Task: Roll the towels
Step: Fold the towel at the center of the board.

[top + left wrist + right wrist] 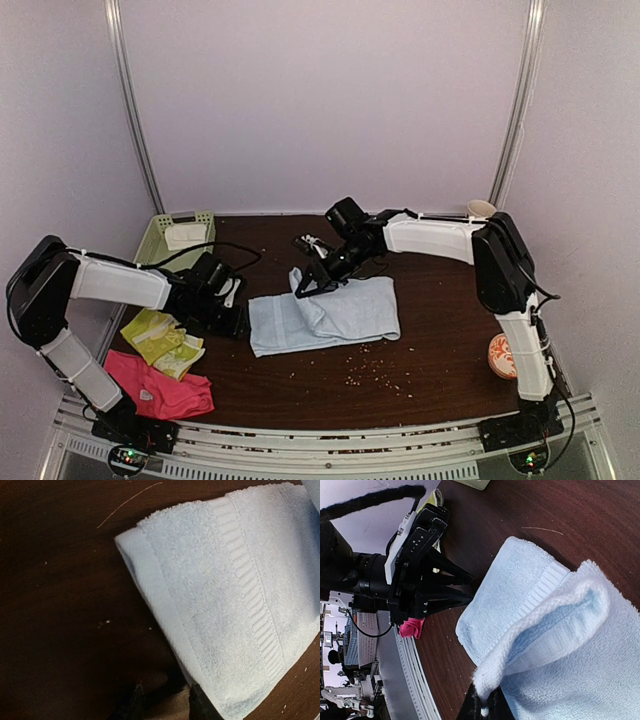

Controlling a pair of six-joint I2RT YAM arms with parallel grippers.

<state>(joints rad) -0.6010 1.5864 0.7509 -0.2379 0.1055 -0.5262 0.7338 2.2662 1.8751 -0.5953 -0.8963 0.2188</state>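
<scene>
A pale blue towel [330, 312] lies flat at the middle of the brown table [440, 330]. My right gripper [303, 285] is shut on the edge of its upper layer and holds that edge up in a fold [555, 610]; the fingertips [487, 707] pinch the edge. My left gripper [238, 305] sits low at the towel's left edge, open, with bare table between its fingers [132, 700]. Its right finger touches the towel's corner [225, 595]. A yellow-green patterned towel [160, 338] and a hot-pink towel [160, 388] lie crumpled at the near left.
A pale green slotted basket [150, 240] stands at the back left with a cream-white towel [185, 235] in it. An orange-patterned cup [502, 355] sits by the right arm's base and a small pale cup [481, 208] at the back right. Crumbs [375, 372] dot the table's front.
</scene>
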